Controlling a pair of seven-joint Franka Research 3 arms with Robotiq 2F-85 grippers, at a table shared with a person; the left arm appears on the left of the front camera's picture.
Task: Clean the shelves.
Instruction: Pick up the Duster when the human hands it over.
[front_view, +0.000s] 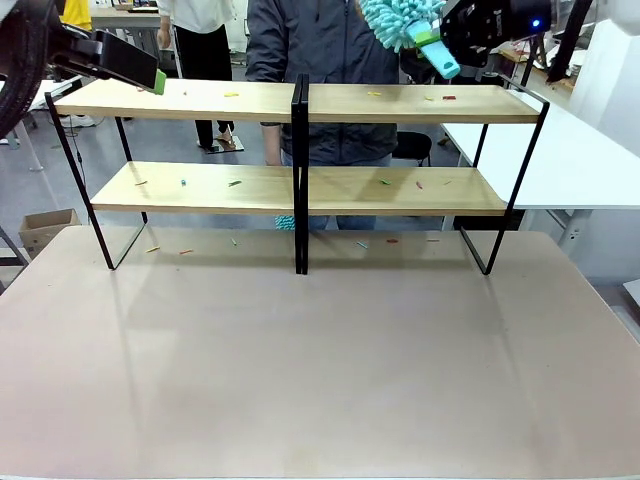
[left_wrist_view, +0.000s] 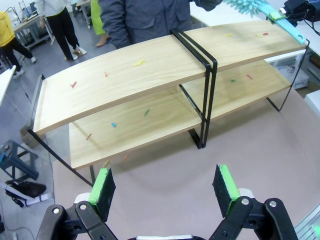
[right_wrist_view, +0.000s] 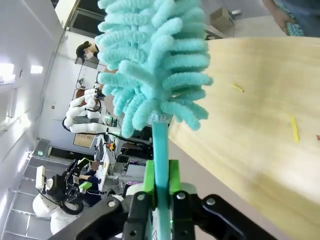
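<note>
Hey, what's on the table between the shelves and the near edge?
Nothing; in the front view that stretch of table before the shelves is bare.

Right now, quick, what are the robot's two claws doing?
Left gripper: open, holding nothing.
Right gripper: shut on the handle of the teal duster.

Duster (front_view: 402, 22) partly beyond top edge
</note>
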